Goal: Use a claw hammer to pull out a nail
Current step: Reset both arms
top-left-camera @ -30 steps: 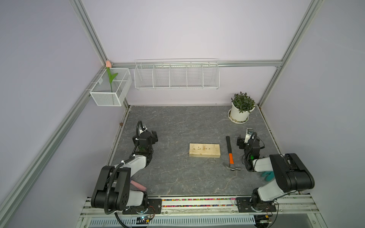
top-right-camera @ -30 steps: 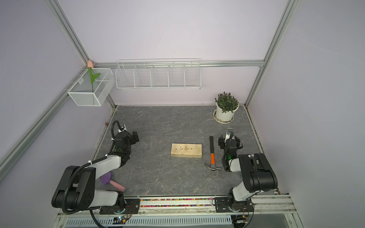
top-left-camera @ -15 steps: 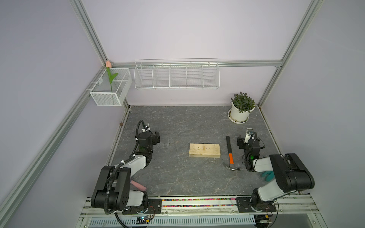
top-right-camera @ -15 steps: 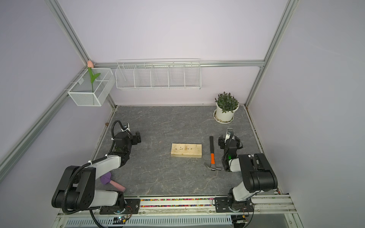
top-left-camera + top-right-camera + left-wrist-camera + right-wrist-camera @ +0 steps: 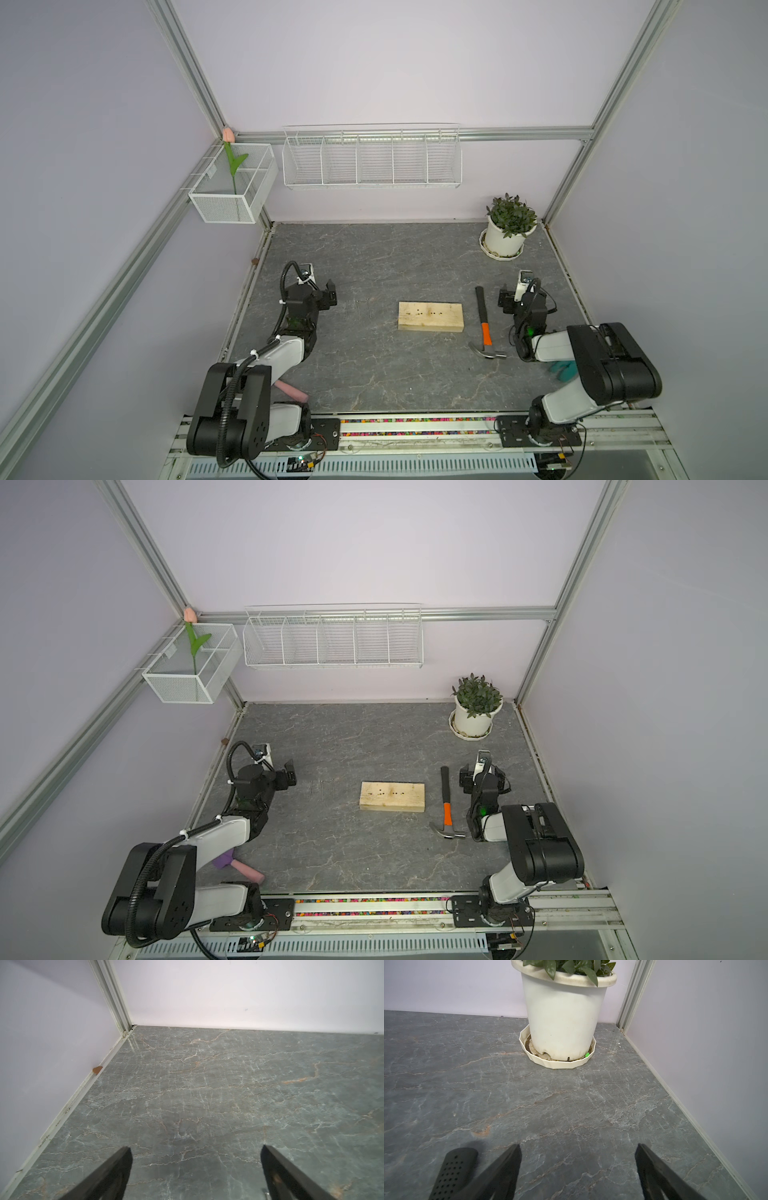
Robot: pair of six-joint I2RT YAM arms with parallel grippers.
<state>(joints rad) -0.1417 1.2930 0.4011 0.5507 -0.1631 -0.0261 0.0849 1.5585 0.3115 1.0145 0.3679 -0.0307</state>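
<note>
Hammer (image 5: pixel 483 328) flat on table, just right of block (image 5: pixel 430 316), unheld. My left gripper (image 5: pixel 195 1153) and right gripper (image 5: pixel 577 1153) spread, empty. Three nails (image 5: pixel 322 788) loose left of block. Any nail left in block: can't tell.

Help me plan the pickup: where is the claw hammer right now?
In both top views the claw hammer lies flat on the right side, between the wooden block and the right claw.

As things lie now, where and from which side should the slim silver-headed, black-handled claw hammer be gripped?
Probably the black handle of the claw hammer, towards its far end: it lies flat, straight and clear of the pale wooden block. Come from above with the open right gripper beside it, jaws across the handle.
</note>
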